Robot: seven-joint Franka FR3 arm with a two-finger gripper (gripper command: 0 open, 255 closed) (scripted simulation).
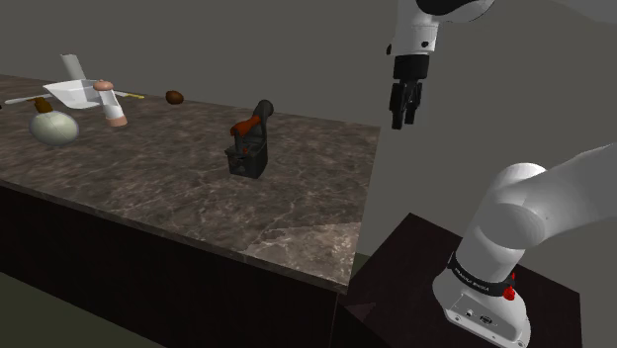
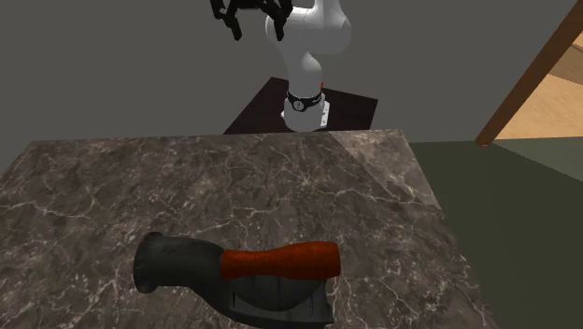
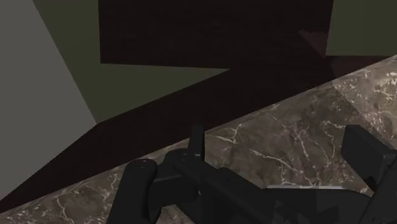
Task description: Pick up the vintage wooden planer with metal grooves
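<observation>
Your gripper (image 1: 401,121) hangs with fingers spread, empty; the planer (image 1: 247,146) lies well apart at its 9 o'clock, shoulder view.

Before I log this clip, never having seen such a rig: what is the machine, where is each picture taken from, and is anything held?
It is a white robot arm with dark joints on a dark box stand, ending in an all-black two-finger claw. The shoulder view looks from beside the stand; the second exterior view faces the arm across the brown marbled counter; the wrist view looks along the claw. On the counter stands the dark planer with a reddish-brown handle; pale small items sit at the counter's far end. The claw is open, holds nothing, and hangs in the air apart from the planer.
</observation>
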